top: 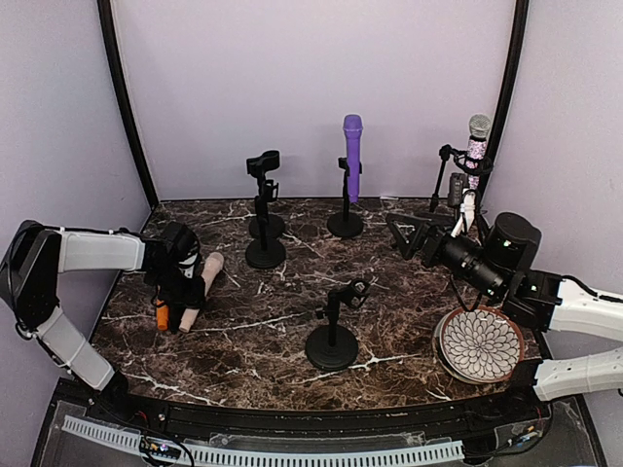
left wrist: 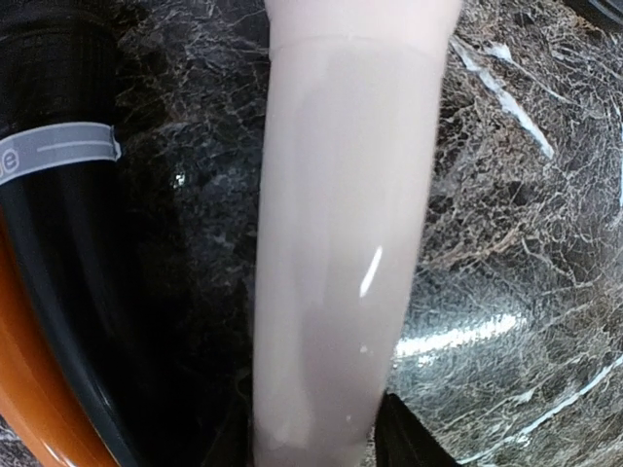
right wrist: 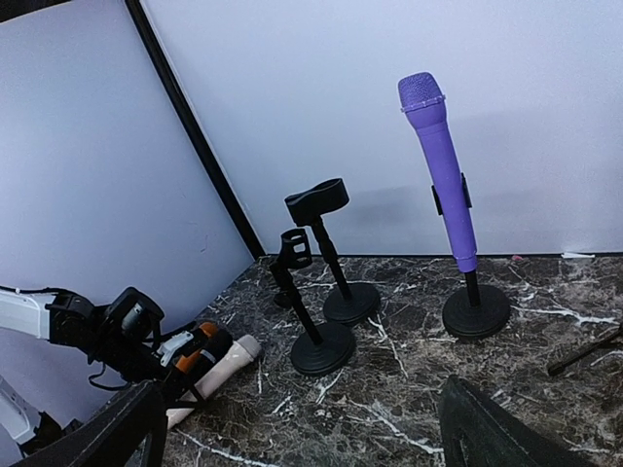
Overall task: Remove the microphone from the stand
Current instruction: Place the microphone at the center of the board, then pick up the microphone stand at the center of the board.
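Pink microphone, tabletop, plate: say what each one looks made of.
Pink microphone: smooth glossy plastic by the look; its pale handle carries a sharp white glint.
Tabletop: dark marble pattern with white veins, glossy, with bright reflections; real stone or laminate cannot be told.
Plate: probably glazed ceramic, white with a dark petal pattern, though melamine would look alike.

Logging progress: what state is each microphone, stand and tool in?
Purple microphone: upright in its stand.
Glittery silver-headed microphone: in tripod stand.
Pale pink microphone: lying on table.
Three other black stands: empty.
Left tool: around pink microphone, grip unclear.
Right tool: open, empty.
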Controlling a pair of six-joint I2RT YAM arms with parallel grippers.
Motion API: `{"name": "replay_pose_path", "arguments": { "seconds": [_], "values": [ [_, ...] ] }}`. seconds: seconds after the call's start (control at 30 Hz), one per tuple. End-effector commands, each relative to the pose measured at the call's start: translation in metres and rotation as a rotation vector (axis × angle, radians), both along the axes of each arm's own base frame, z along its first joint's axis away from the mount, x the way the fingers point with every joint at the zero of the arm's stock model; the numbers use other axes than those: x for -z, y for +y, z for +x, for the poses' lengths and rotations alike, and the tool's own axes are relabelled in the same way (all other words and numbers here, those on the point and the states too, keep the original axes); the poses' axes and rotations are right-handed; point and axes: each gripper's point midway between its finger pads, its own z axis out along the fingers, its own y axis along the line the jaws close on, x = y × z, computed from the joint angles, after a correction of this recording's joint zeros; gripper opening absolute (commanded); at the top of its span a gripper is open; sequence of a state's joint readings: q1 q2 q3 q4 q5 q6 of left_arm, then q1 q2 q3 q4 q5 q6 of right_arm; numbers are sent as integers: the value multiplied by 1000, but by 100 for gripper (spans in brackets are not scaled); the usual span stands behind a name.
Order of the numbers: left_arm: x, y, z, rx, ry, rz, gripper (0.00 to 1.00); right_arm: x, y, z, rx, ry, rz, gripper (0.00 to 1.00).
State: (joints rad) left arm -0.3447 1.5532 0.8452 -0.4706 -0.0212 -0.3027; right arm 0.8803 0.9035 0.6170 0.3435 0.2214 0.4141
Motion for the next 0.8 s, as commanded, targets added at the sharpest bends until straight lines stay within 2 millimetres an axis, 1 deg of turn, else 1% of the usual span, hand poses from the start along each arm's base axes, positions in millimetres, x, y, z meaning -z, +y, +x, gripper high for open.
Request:
{"name": "replay_pose_path", "arguments": {
  "seconds": [0.0,0.07,0.2,0.27,0.33,0.4,0.47,0.5,0.53,0.57,0.6,0.63,0.67,0.7,0.73,0.77],
  "values": [
    [-4,2,3,4,1,10,53,-6,-1,1,1,-10,39,98],
    [-5,1,3,9,-3,7,57,-5,-1,2,2,-7,40,98],
    [-9,-1,5,11,-11,-4,58,-6,-1,1,1,-10,40,98],
    [-14,-3,7,13,-25,-16,58,-6,-2,1,3,-11,38,98],
    [-24,-6,12,17,-49,-29,58,-6,-2,1,4,-12,40,98],
    [-38,-13,16,30,-76,-69,58,-7,-3,1,6,-15,41,98],
    [-66,-23,26,47,-142,-125,58,-7,-4,1,10,-18,39,99],
    [-75,-27,28,55,-160,-149,58,-7,-5,1,12,-20,39,99],
    [-94,-30,32,65,-210,-170,58,-7,-5,1,15,-21,40,98],
    [-105,-33,35,76,-241,-192,59,-7,-5,1,16,-24,39,98],
    [-127,-38,36,100,-298,-222,59,-7,-6,1,18,-25,41,98],
    [-140,-42,39,124,-342,-244,61,-7,-6,1,18,-28,42,98],
    [-165,-53,38,184,-421,-286,62,-7,-6,1,19,-30,45,99],
    [-177,-60,36,225,-461,-307,63,-7,-7,1,21,-32,47,98],
    [-202,-78,29,322,-547,-356,64,-6,-7,1,20,-32,47,98],
    [-213,-89,22,379,-589,-382,64,-6,-6,1,20,-34,48,98]
  ]
}}
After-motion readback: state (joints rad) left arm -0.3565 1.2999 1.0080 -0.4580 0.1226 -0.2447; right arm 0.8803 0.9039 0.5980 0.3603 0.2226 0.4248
